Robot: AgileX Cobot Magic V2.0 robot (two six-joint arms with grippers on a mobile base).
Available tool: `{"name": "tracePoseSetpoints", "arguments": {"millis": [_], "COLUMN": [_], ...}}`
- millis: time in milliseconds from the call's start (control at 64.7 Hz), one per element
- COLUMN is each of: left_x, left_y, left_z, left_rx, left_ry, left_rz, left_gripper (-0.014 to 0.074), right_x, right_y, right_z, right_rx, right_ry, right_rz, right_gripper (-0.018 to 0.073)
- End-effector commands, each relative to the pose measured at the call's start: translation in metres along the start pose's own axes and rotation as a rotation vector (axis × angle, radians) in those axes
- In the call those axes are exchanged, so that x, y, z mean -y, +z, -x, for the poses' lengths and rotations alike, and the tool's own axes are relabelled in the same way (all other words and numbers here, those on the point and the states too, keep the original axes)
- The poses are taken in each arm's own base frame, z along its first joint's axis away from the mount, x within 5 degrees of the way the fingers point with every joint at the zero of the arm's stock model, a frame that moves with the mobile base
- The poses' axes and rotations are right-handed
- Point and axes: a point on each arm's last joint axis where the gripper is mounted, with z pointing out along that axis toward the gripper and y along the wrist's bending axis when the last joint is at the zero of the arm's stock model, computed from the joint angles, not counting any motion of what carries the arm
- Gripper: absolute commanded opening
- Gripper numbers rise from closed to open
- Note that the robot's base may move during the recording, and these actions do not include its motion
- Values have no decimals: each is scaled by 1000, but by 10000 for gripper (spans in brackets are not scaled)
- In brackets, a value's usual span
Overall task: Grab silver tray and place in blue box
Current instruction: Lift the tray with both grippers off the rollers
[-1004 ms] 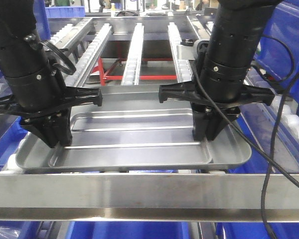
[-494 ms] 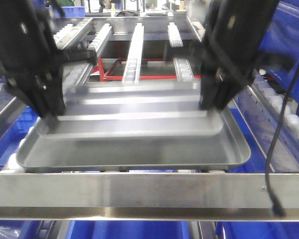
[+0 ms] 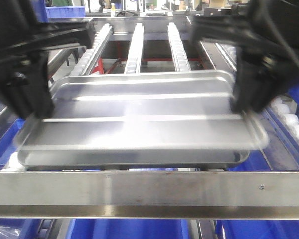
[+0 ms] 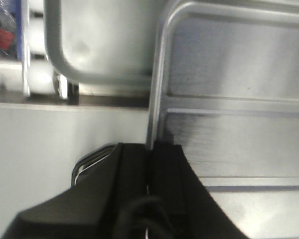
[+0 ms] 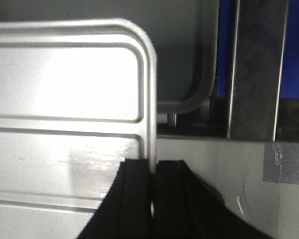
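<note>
Each end effector grips one short rim of the tray (image 3: 144, 109): the left (image 4: 152, 147) pinches the left rim, the right (image 5: 154, 162) the right rim, jaws closed on the thin lip. Holding opposite ends lets so wide a sheet stay balanced without twisting. The tray hangs between the arms, far edge raised, above a second tray (image 4: 89, 40). Motion blur hides whether the near edges touch. The box (image 3: 129, 230) is probably the blue one below the rail (image 3: 149, 191).
</note>
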Motion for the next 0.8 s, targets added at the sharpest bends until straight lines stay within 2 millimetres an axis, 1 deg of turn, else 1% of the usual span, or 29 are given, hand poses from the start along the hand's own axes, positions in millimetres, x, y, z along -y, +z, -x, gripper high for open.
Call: {"name": "tracePoseSetpoints", "arguments": {"millis": [0, 355, 556, 788], "left_x": [-2, -4, -4, -4], "left_y": [-21, -23, -23, -23], "left_z": [-2, -3, -3, -3], "left_rx": [64, 64, 65, 66], "left_ry": [3, 6, 64, 65], "left_rz": [-31, -28, -27, -25], "left_gripper": [-104, -104, -104, -104], "right_x": [2, 3, 3, 3], "right_y": [-17, -18, -18, -18], "right_z": [6, 6, 6, 6], "right_rx": [92, 92, 92, 91], "right_ry": [-17, -18, -18, -23], "right_rz": [21, 18, 18, 17], "right_gripper": [50, 50, 50, 50]}}
